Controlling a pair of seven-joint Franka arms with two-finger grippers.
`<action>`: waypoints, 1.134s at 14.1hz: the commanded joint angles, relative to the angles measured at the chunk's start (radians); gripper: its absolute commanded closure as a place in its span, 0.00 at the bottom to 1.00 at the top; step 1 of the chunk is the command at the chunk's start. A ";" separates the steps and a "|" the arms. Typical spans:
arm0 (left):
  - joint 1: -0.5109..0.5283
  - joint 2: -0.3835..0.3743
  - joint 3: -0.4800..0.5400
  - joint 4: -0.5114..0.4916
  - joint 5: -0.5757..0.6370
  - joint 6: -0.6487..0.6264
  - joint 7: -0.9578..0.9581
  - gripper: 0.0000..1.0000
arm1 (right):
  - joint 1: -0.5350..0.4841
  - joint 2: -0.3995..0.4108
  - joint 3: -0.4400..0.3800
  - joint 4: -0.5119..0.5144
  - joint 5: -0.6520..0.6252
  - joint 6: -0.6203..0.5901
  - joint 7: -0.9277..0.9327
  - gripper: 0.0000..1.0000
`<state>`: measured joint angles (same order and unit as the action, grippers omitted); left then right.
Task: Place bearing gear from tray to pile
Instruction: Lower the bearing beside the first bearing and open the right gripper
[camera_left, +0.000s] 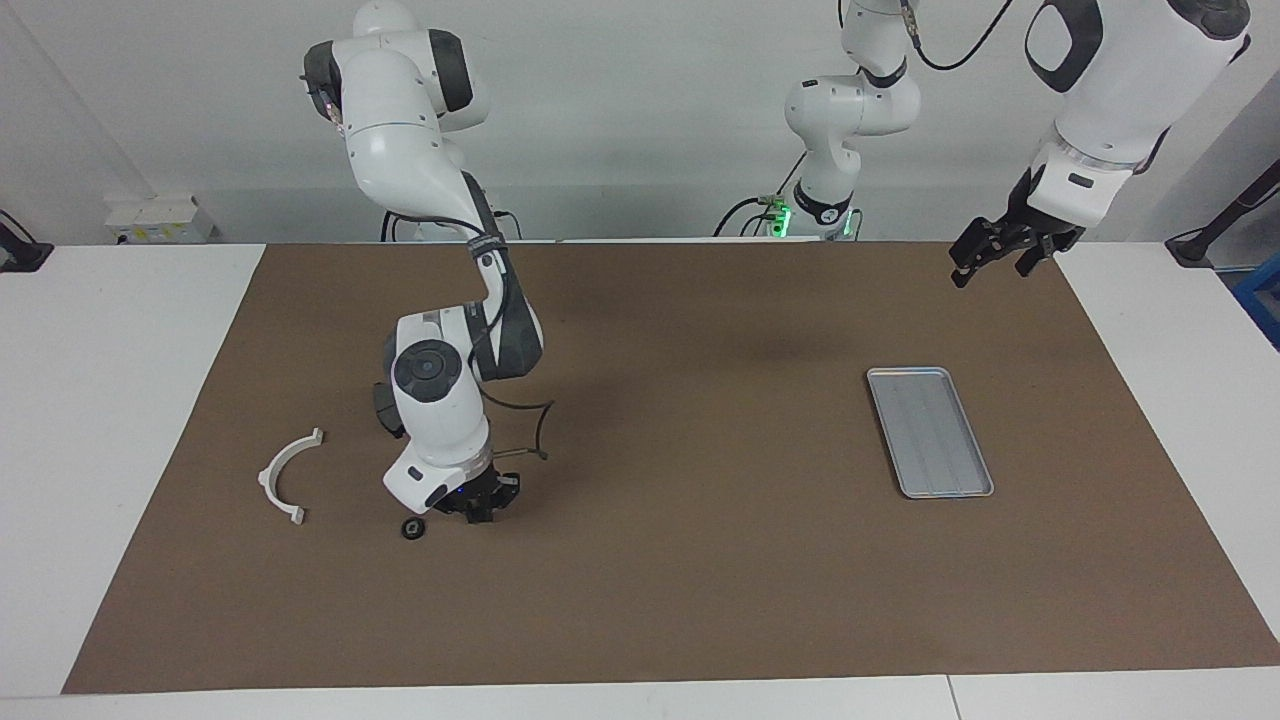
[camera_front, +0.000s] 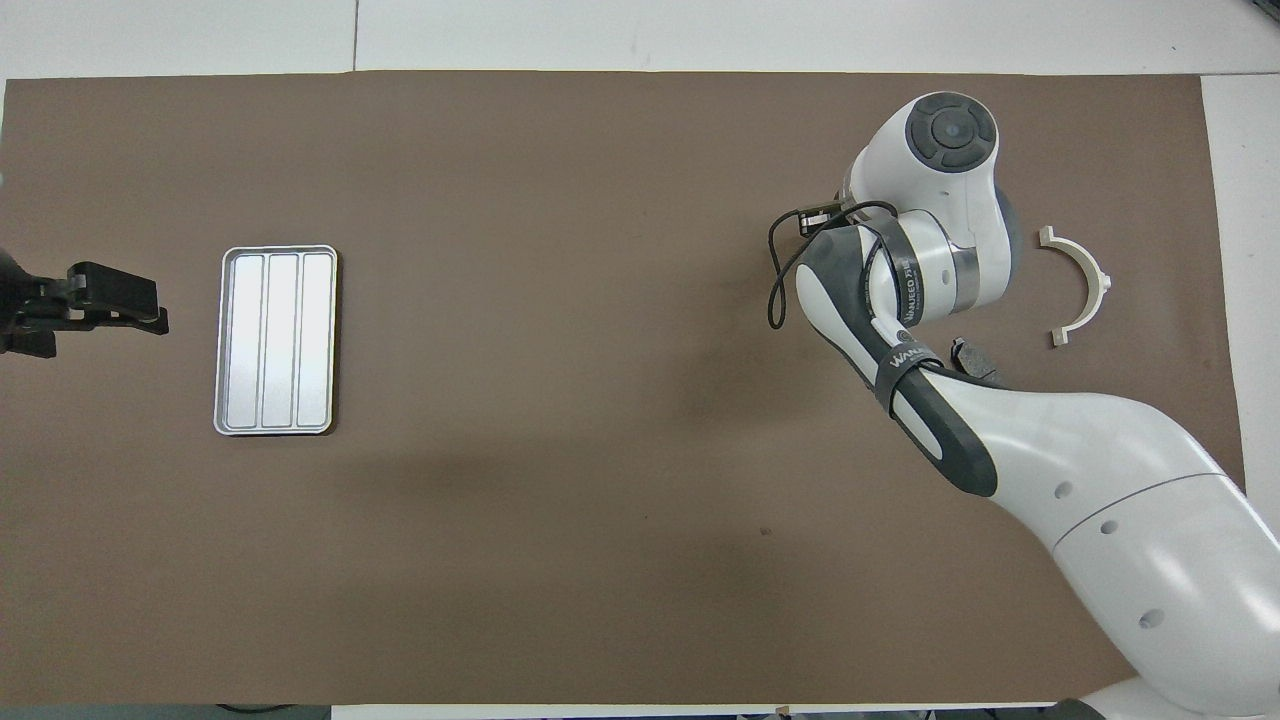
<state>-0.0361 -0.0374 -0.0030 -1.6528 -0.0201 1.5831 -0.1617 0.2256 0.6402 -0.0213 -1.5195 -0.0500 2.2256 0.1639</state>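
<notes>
**Right gripper low by the small gear, left arm waiting off the tray's end**

I have the right gripper (camera_left: 482, 503) down near the brown mat (camera_left: 700, 600), toward the right arm's end of the desk. From the facing view I cannot tell how far its fingers are spread, nor whether they grip anything; the overhead view hides it under the arm. A small dark round bearing gear (camera_left: 412, 529) lies on the mat just beside the gripper, apart from it as far as I can see. The white half-ring bracket (camera_left: 288, 474) lies near it, closer to that end's edge. A dark piece (camera_left: 387, 409) shows partly beside the arm, nearer to the robots.

The tray (camera_left: 930, 431) sits toward the left arm's end, and I see nothing in it. The left gripper (camera_left: 1005, 252) waits raised over the middle of the mat's edge there, fingers parted, holding nothing.

Between tray and gear the mat lies open.
</notes>
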 joint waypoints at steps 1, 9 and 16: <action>-0.010 -0.006 0.006 0.001 0.008 -0.015 -0.001 0.00 | -0.011 -0.039 0.012 -0.059 0.006 0.032 -0.014 0.53; -0.010 -0.004 0.006 0.001 0.008 -0.015 -0.001 0.00 | -0.006 -0.043 0.011 -0.041 0.002 0.020 -0.015 0.00; -0.010 -0.006 0.006 0.001 0.008 -0.015 -0.001 0.00 | -0.051 -0.089 0.009 -0.041 0.002 -0.013 -0.030 0.00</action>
<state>-0.0361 -0.0374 -0.0030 -1.6528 -0.0201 1.5816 -0.1617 0.1971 0.5947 -0.0235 -1.5303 -0.0501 2.2333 0.1628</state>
